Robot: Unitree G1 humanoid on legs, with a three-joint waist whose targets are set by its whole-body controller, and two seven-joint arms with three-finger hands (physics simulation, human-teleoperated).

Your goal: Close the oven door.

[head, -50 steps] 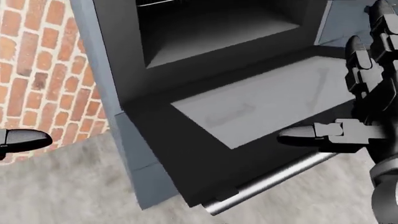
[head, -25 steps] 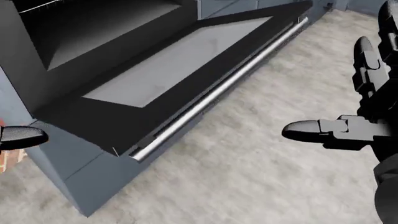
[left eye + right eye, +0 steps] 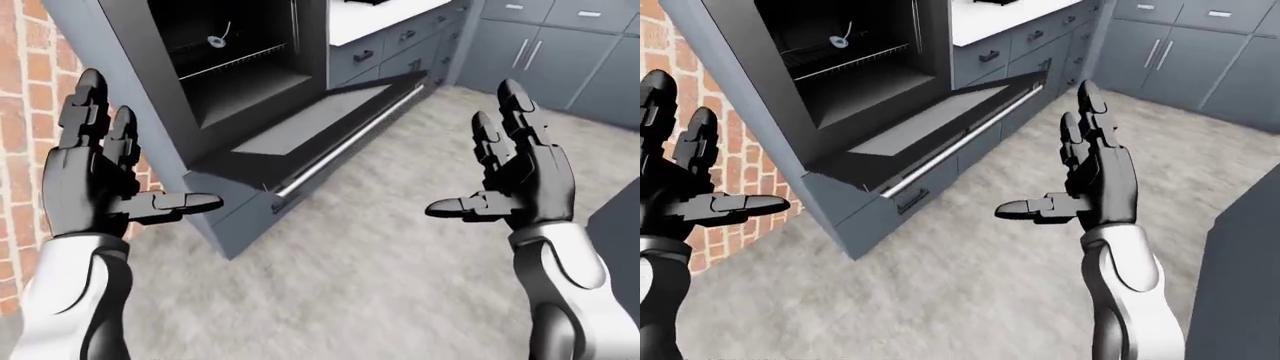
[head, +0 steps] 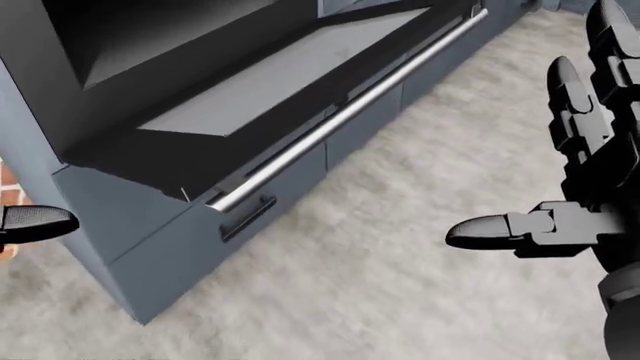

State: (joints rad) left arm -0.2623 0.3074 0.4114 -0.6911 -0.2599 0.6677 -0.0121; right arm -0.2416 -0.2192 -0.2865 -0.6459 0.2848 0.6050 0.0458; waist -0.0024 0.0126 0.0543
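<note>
A red brick wall runs down the far left of the left-eye view, and just beside it my left hand is raised with its palm turned inward, fingers spread apart and thumb pointing right, gripping nothing. To its right stands the grey cabinet housing the oven, its dark cavity open and a wire rack showing inside. The oven door hangs open, dropped nearly level and tilted slightly, its pale glass panel facing up and its long silver handle running along the near edge. In the head view a drawer with a small dark pull sits directly below the door's near corner. Neither of my hands touches the door or its handle; both hover over the speckled grey floor, well apart from each other. Farther right and farther off, a row of grey drawers runs under a white worktop, and more grey cabinet doors line the far wall at the upper right. My right hand is held up at the right of the view, palm inward, fingers straight and apart, thumb pointing left toward the oven, empty. A dark grey block fills the near right corner of the right-eye view.
</note>
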